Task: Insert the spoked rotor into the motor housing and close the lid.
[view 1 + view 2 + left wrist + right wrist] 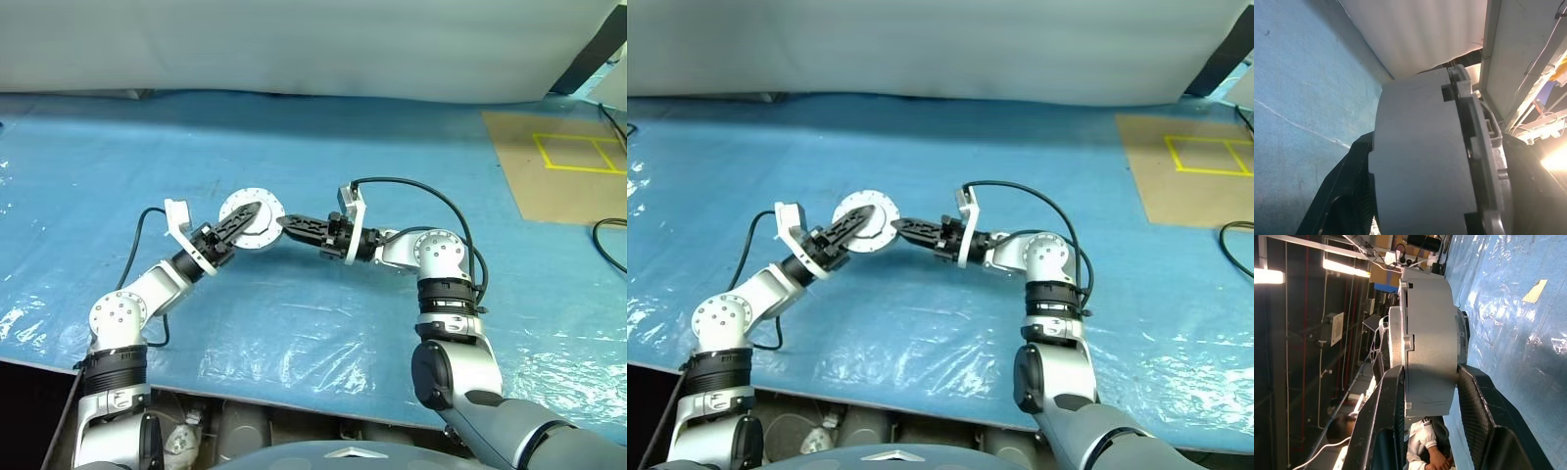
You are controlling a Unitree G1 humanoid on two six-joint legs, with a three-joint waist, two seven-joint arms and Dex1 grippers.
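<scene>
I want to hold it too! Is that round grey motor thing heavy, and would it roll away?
Probably heavy for its size: the motor housing looks like thick solid metal. It is stiff, not bendy. Its smooth round wall would likely roll if laid on edge, and may be slippery, so the right hand and left hand both meet it.

A wrinkled glossy blue plastic tarp point(294, 323) covered the table top. Behind it hung a pale grey fabric sheet point(294, 44). A flat brown cardboard panel point(558, 166) marked with a yellow tape square point(578, 152) lay at the right. Bright fluorescent tube lights point(1344, 268) glowed against dark walls.
</scene>
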